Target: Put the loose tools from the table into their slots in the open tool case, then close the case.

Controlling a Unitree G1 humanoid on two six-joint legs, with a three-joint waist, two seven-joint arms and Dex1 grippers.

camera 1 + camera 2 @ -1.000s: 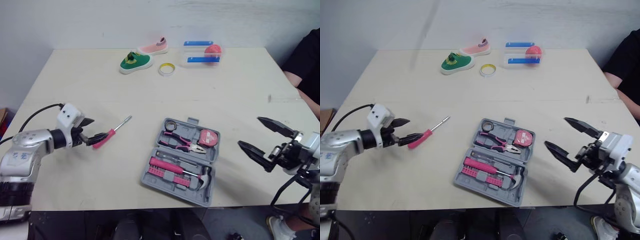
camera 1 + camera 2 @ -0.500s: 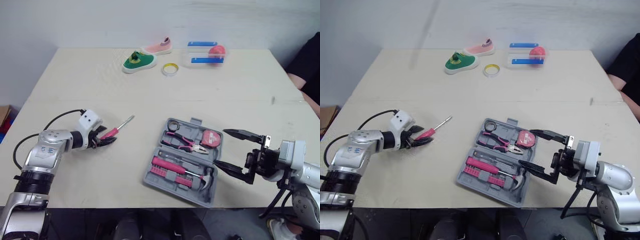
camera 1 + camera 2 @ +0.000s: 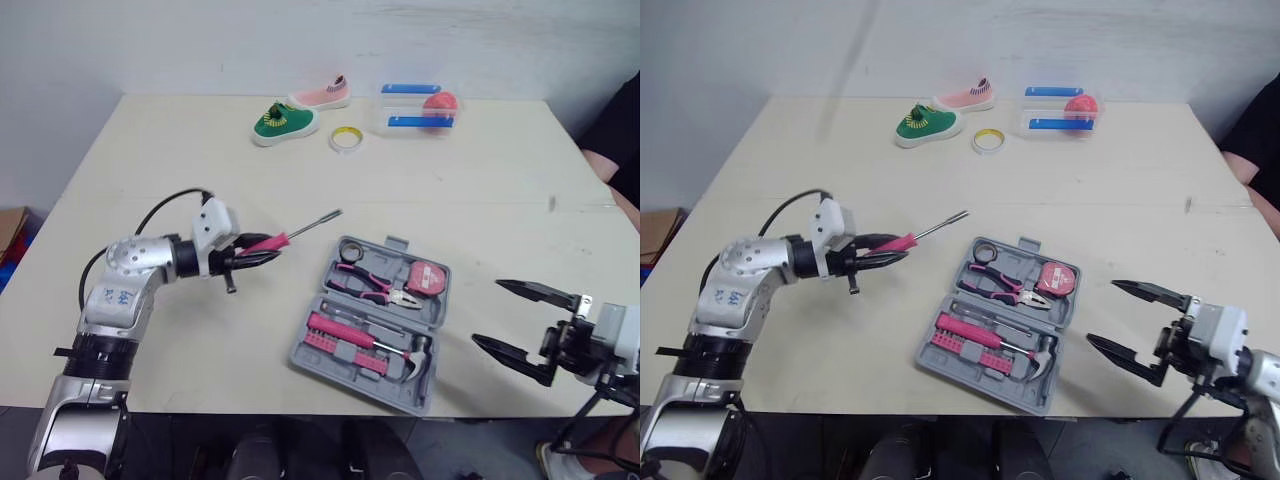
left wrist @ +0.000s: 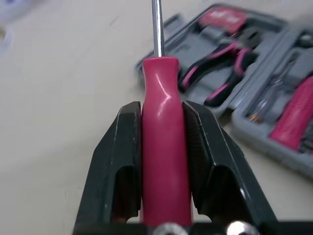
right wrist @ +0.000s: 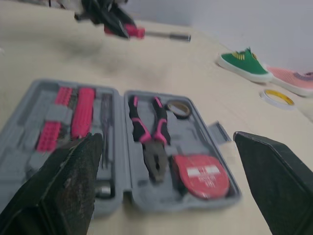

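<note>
Left end effector (image 3: 255, 253): clamped on pink-handled steel screwdriver (image 3: 290, 234).
Long axis: shaft points onward to open grey plastic tool case (image 3: 436, 318), just beyond tip.
Right end effector (image 3: 487, 312): spread wide, empty.

- The screwdriver (image 3: 285, 236), with a pink handle and a bare metal shaft, is being clamped by its handle between the fingers of the left gripper (image 3: 262, 250). It is lying in line with those fingers, and its shaft is projecting past the fingertips toward the case.
- The grey tool case (image 3: 393, 243) is lying open and flat between the two grippers, near the screwdriver tip. It is just beside the spread fingers of the right gripper (image 3: 487, 312).
- The case is holding pliers (image 3: 375, 285), a tape measure (image 3: 425, 280) and a hammer (image 3: 405, 355).
</note>
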